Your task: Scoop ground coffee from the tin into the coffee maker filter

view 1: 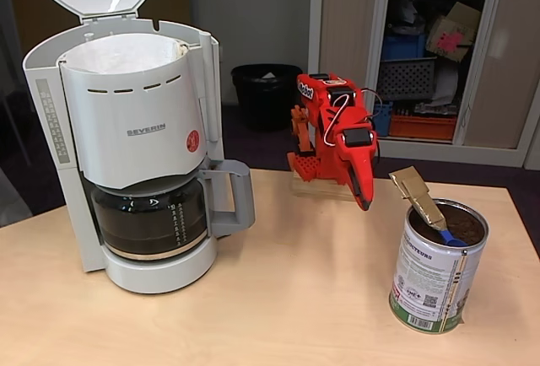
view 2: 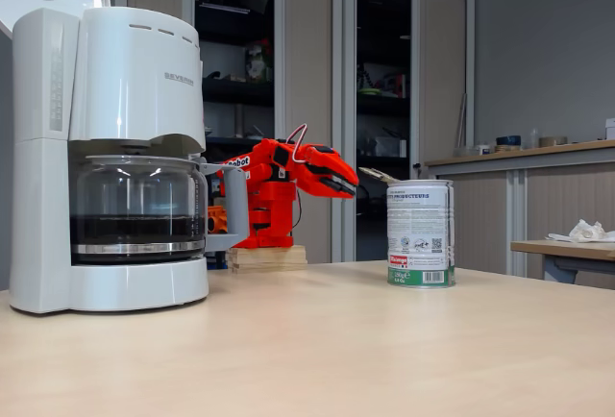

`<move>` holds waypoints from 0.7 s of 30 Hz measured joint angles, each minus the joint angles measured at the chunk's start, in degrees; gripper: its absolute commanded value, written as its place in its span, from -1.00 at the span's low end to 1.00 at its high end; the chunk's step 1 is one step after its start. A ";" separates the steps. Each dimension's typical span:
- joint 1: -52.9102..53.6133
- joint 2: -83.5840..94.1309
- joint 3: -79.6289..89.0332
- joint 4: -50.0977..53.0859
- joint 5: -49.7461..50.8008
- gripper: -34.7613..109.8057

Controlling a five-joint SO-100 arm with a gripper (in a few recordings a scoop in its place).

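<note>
Bulky white plastic coffee maker (view 1: 139, 147), lid raised and paper filter (view 1: 122, 52) showing, stands left in a fixed view; one silver tin (view 1: 434, 269) of dark ground coffee (view 1: 462, 223) right, a taped-handled scoop (view 1: 422, 199) leaning inside. Red gripper (view 1: 364, 197) hangs near, pressed together, empty. Side-on fixed view: gripper (view 2: 346, 183) between one coffee maker (view 2: 115, 158) and one tin (view 2: 420, 233), touching neither.

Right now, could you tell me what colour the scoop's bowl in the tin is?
Blue, clearest in the fixed view from above: the scoop's bowl.
</note>
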 measured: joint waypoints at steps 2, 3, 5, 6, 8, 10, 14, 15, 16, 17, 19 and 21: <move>0.00 0.00 -0.79 1.23 0.09 -0.23; -0.53 0.00 -1.14 2.37 0.09 -0.22; -1.49 -0.09 -2.90 5.45 0.00 -0.21; -1.58 0.00 -4.04 6.77 -0.09 -0.21; -2.37 0.26 -6.77 9.93 -0.62 -0.20; -3.43 0.00 -9.05 13.18 -0.79 -0.21; -3.69 0.26 -13.36 18.81 -0.70 -0.21; -4.22 0.62 -14.33 20.30 -0.70 -0.21; -4.57 0.62 -15.38 21.53 -0.97 -0.21; -4.66 0.62 -16.44 22.94 -1.14 -0.21; -4.57 0.70 -18.37 25.58 -1.14 -0.21; -5.01 0.70 -20.30 27.77 -1.14 -0.20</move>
